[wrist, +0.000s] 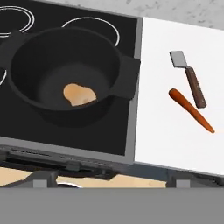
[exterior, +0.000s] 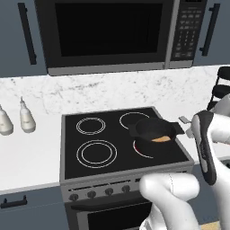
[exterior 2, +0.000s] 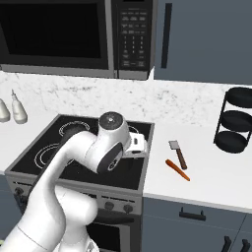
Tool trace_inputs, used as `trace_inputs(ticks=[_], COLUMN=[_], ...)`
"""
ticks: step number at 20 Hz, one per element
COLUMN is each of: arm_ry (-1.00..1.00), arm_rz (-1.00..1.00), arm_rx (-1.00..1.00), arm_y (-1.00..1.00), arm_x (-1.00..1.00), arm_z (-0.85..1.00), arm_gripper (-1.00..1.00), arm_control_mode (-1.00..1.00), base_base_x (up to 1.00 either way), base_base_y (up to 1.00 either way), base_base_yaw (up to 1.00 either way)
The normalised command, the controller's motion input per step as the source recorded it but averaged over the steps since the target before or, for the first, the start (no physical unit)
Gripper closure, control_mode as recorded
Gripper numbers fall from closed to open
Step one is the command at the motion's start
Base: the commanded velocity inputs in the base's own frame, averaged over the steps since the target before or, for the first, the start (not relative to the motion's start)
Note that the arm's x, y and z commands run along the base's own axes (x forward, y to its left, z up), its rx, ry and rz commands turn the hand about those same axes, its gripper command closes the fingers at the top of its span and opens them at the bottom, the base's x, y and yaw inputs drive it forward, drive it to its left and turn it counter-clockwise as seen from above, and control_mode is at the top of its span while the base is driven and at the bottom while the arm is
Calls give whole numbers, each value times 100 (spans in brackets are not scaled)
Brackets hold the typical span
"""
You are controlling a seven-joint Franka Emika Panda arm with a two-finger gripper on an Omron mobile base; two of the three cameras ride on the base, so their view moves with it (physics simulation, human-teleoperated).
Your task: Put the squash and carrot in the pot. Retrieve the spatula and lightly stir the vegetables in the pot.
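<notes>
Black stove (exterior: 112,143) with four burner rings, set into the white bench (exterior 2: 211,167), below a microwave (exterior: 108,33). On the front right burner, the pot (wrist: 65,72): round, deep, matt black, two short side handles. Inside the pot, the squash (wrist: 78,94), pale tan, lying on the bottom toward 5 o'clock in the hand view; seen also in the left base view as a pale sliver at the near wall (exterior: 161,139).

On the bench just right of the stove, at 3 o'clock from the pot, the spatula (wrist: 188,78) and the carrot (wrist: 191,110), both outside the pot. Spatula with grey blade toward the wall and brown handle toward the front edge. Carrot just beside the handle, on its stove side, thick end nearer the pot and point toward 4 o'clock; touching or slightly apart, cannot tell.

At the far right of the bench, a black three-tier rack (exterior 2: 237,120). At the left, two pale bottles (exterior: 18,119).

White arm bent over the front of the stove, elbow high, wrist turned downward above the pot. Hand (exterior 2: 138,145) hidden mostly behind the arm; spread or pressed together, cannot tell.
</notes>
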Motion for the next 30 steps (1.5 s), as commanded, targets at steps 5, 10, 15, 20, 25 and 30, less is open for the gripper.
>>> trace_inputs(ticks=[5,10,15,20,25,30], arm_ry=[1,2,12,7,4,5], arm_rz=[0,0,0,3,5,9], arm_rx=[5,0,0,0,0,0], arm_y=[-99,-70,-50,-64,-45,-33], arm_x=[17,77,74,34,22,25], arm_z=[-24,-20,-31,-58,-63,-46], arm_gripper=[-100,-100,-100,-100,-100,-100], arm_control_mode=[-100,-100,-100,-100,-100,-100], base_base_x=[0,0,0,0,0,0], base_base_y=[0,0,0,0,0,0], base_base_yaw=[0,0,0,0,0,0])
